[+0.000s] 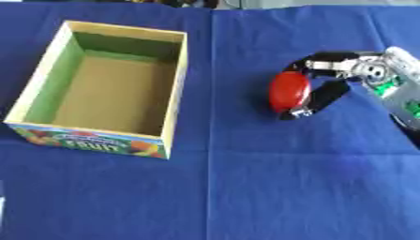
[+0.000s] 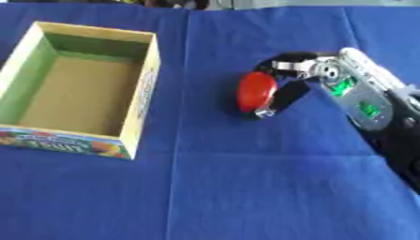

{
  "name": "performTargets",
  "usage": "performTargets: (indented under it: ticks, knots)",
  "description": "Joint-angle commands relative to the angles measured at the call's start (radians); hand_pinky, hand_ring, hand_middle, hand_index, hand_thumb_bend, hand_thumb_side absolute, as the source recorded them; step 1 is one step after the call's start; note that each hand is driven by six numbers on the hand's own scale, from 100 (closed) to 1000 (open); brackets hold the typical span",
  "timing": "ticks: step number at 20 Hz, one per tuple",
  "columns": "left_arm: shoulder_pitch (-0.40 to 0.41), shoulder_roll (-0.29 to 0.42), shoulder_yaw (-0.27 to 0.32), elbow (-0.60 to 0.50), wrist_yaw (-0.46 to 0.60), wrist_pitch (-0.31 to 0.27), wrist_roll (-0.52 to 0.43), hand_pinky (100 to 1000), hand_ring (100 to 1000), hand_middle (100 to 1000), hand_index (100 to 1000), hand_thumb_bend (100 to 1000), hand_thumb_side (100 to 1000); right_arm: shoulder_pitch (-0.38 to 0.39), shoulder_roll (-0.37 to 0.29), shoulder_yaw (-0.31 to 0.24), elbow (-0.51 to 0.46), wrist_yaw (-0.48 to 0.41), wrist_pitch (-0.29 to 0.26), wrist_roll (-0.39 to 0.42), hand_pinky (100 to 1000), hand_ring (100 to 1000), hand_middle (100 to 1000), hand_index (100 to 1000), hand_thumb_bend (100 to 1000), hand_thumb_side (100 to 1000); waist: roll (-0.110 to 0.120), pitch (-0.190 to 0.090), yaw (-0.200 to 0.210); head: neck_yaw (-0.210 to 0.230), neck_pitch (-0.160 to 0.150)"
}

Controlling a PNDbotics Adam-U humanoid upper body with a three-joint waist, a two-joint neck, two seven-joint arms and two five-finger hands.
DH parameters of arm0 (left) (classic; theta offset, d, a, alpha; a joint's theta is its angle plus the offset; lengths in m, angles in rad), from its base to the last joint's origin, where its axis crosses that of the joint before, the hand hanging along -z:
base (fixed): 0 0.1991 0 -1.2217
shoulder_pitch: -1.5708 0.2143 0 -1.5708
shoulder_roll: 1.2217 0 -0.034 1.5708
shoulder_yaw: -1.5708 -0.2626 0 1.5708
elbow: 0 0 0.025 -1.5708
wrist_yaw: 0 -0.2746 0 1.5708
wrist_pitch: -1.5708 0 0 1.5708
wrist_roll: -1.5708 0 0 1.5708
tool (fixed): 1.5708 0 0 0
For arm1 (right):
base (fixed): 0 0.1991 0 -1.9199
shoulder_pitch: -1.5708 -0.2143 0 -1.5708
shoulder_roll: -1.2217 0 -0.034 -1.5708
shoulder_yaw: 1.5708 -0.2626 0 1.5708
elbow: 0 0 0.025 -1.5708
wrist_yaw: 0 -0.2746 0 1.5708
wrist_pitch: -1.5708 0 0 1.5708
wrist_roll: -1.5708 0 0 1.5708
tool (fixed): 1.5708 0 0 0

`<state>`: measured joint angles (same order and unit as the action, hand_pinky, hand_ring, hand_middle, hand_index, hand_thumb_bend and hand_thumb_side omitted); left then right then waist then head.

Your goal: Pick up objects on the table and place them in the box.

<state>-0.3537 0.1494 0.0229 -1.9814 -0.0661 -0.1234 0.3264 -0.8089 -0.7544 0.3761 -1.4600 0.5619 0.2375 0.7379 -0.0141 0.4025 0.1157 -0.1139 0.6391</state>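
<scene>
Now | right hand [image 2: 291, 79] curled round red object [image 2: 256, 91] | box [image 1: 176, 84] apart

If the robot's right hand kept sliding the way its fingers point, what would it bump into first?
The right hand is curled round a red object and points left, toward the box. Only blue cloth lies between, so probably the box's near side wall, though height is hard to judge.

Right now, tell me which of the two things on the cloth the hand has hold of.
The red object: the right hand curls round it. The box stands apart, untouched.
</scene>
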Motion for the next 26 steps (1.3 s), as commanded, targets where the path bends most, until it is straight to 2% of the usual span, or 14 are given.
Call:
performTargets:
  ticks: [1, 5, 7, 8, 9, 11, 13, 17, 21, 26]
  knots:
    - [-0.014, 0.008, -0.001, -0.019, 0.003, -0.001, -0.003, 596, 848, 795, 753, 100, 1000, -0.007, -0.015, -0.009, 0.009, -0.009, 0.002, -0.016, 791, 810, 762, 898, 562, 523, 0.002, -0.014, -0.002, 0.000, -0.013]
    - [-0.013, 0.008, -0.001, -0.019, 0.003, 0.000, -0.003, 597, 848, 795, 752, 100, 1000, -0.007, -0.015, -0.012, 0.007, -0.025, 0.010, -0.066, 757, 770, 725, 855, 518, 517, 0.003, -0.013, -0.001, 0.001, -0.012]
    - [-0.013, 0.008, -0.001, -0.019, 0.003, 0.001, -0.003, 597, 848, 795, 752, 100, 1000, -0.005, -0.015, -0.010, 0.009, -0.031, 0.015, -0.090, 738, 746, 674, 806, 472, 496, 0.003, -0.012, -0.001, 0.001, -0.011]
    - [-0.013, 0.008, -0.001, -0.019, 0.003, 0.001, -0.003, 597, 848, 795, 752, 100, 1000, -0.005, -0.015, -0.008, 0.012, -0.033, 0.016, -0.099, 738, 746, 674, 806, 472, 496, 0.003, -0.011, -0.001, 0.001, -0.011]
    - [-0.013, 0.007, -0.001, -0.019, 0.003, 0.001, -0.003, 597, 848, 795, 752, 100, 1000, -0.004, -0.015, -0.006, 0.014, -0.034, 0.018, -0.107, 723, 732, 660, 785, 429, 462, 0.003, -0.011, -0.001, 0.001, -0.010]
    - [-0.013, 0.007, -0.001, -0.019, 0.003, 0.001, -0.003, 597, 848, 795, 752, 100, 1000, -0.003, -0.014, -0.003, 0.019, -0.035, 0.022, -0.119, 721, 730, 657, 782, 424, 459, 0.002, -0.010, -0.001, 0.002, -0.010]
    - [-0.012, 0.007, -0.001, -0.019, 0.003, 0.001, -0.003, 597, 848, 796, 751, 100, 1000, -0.002, -0.012, -0.004, 0.022, -0.037, 0.026, -0.133, 697, 703, 612, 741, 350, 443, 0.003, -0.009, -0.001, 0.002, -0.010]
    - [-0.012, 0.006, -0.002, -0.019, 0.004, 0.003, -0.005, 597, 848, 796, 751, 100, 1000, 0.000, -0.009, -0.006, 0.026, -0.048, 0.036, -0.165, 682, 685, 589, 715, 249, 414, 0.003, -0.007, -0.001, 0.002, -0.009]
    - [-0.012, 0.006, -0.002, -0.019, 0.004, 0.003, -0.006, 597, 848, 796, 751, 100, 1000, -0.001, -0.012, -0.012, 0.018, -0.054, 0.049, -0.210, 654, 647, 546, 677, 100, 381, 0.003, -0.007, -0.002, 0.002, -0.009]
    - [-0.011, 0.006, -0.001, -0.019, 0.004, 0.004, -0.005, 598, 848, 796, 750, 100, 1000, -0.003, -0.015, -0.021, 0.004, -0.072, 0.069, -0.265, 622, 611, 500, 641, 100, 351, 0.003, -0.010, -0.003, 0.003, -0.008]
